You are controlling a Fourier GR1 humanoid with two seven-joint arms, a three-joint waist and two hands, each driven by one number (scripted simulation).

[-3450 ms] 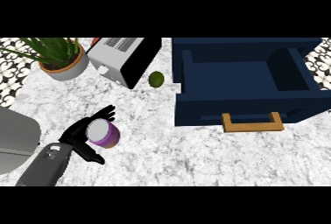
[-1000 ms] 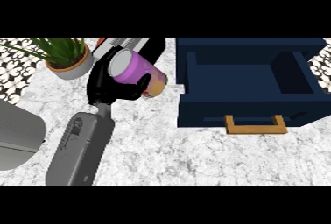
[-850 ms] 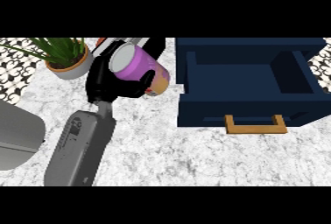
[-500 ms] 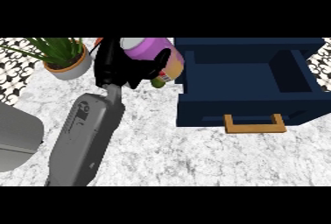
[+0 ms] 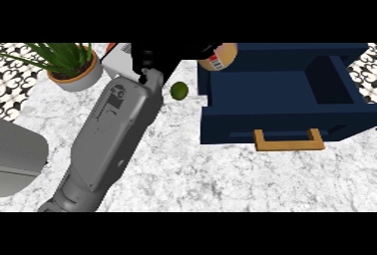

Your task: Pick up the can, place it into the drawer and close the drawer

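My left forearm (image 5: 114, 134) reaches from the lower left up to the top of the head view. Its black hand (image 5: 165, 54) is curled round the can (image 5: 221, 57), of which only a tan end with a red and white label shows. The can hangs tilted over the back left corner of the open navy drawer (image 5: 280, 124). The hand hides the rest of the can. The drawer's inside is bare, and its wooden handle (image 5: 288, 142) faces me. My right hand is out of view.
A potted plant (image 5: 70, 64) stands at the back left, with a white toaster (image 5: 116, 57) partly behind my arm. A green lime (image 5: 179, 90) lies on the marble counter beside the drawer's left wall. A grey rounded object (image 5: 15, 159) sits at the left edge.
The left hand has lifted the can off the counter and carried it up and to the right, from near the toaster to the drawer's back left corner. The can now points sideways.
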